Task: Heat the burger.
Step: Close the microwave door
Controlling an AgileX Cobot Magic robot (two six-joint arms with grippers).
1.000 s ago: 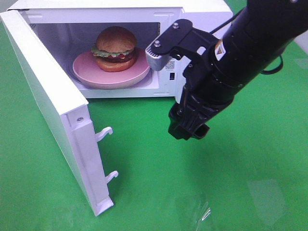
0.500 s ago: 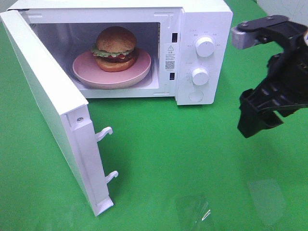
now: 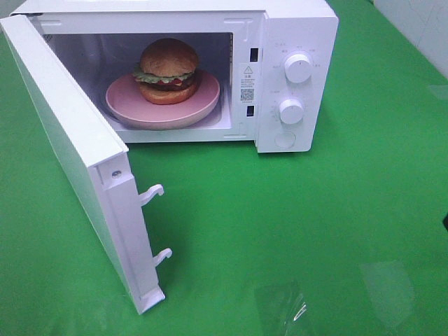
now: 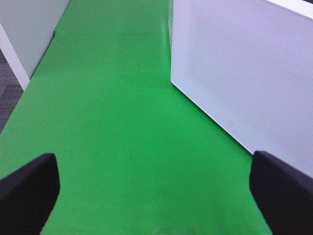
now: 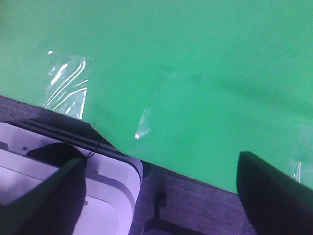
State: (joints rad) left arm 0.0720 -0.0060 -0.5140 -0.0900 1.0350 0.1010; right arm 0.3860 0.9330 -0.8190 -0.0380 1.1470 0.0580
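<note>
Both arms lie outside the high view, and each wrist view shows only dark finger tips. The left gripper [image 4: 155, 193] stands wide open near the microwave door [image 4: 244, 73]; the right gripper [image 5: 161, 193] is spread and empty over the green table [image 5: 195, 49]. The burger [image 3: 166, 70] sits on the pink plate [image 3: 140, 115] inside the open microwave [image 3: 297, 28], well apart from both grippers.

Bright, even light; glare on clear film [image 5: 66, 90]; wrist views slightly soft.

Brown-bunned burger [image 3: 167, 71], upright on pink plate [image 3: 129, 108], inside open microwave [image 3: 294, 42]
</note>
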